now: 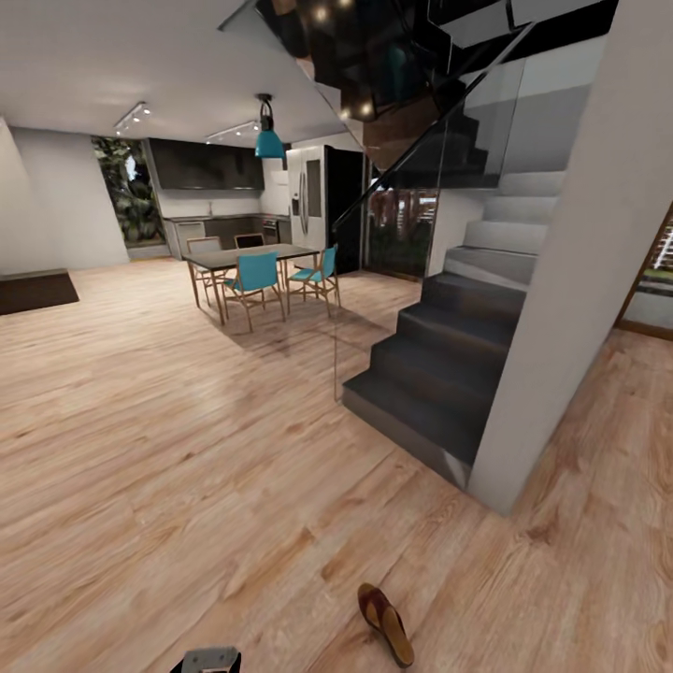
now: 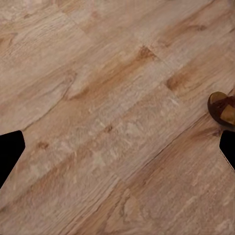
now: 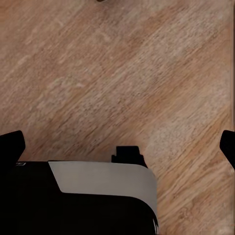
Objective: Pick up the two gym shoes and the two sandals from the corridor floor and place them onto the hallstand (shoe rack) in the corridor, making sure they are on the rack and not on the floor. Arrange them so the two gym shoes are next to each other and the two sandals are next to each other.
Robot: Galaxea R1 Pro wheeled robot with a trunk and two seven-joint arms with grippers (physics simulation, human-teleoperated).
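**One sandal in reach, no rack in sight**

One sandal (image 1: 386,623) lay on the corridor floor (image 1: 187,467) close in front of the robot, dark brown with a tan insole, flat on its sole and pointing away and a little to the left. The left wrist view caught the end of the same sandal (image 2: 223,109) at the edge of the planks. The fingertips of the left claw (image 2: 117,152) showed as dark corners at both sides of that view, far from each other, so this claw was spread and held nothing. The right claw (image 3: 117,142) was also spread wide and empty, over bare floor and a part of the robot's own body (image 3: 98,196).

In the middle distance a dark staircase (image 1: 439,374) with a glass side rose beside a grey wall (image 1: 570,308). Further away stood a dining tabletop (image 1: 250,254) with teal chairs (image 1: 254,277), and behind it a kitchen.

The step in hand seemed to be the approach to this sandal. To do it well, I think the base should come nearer and turn until the sandal lies between the fingers of one claw, then the arm should descend straight and grip across the narrow middle.
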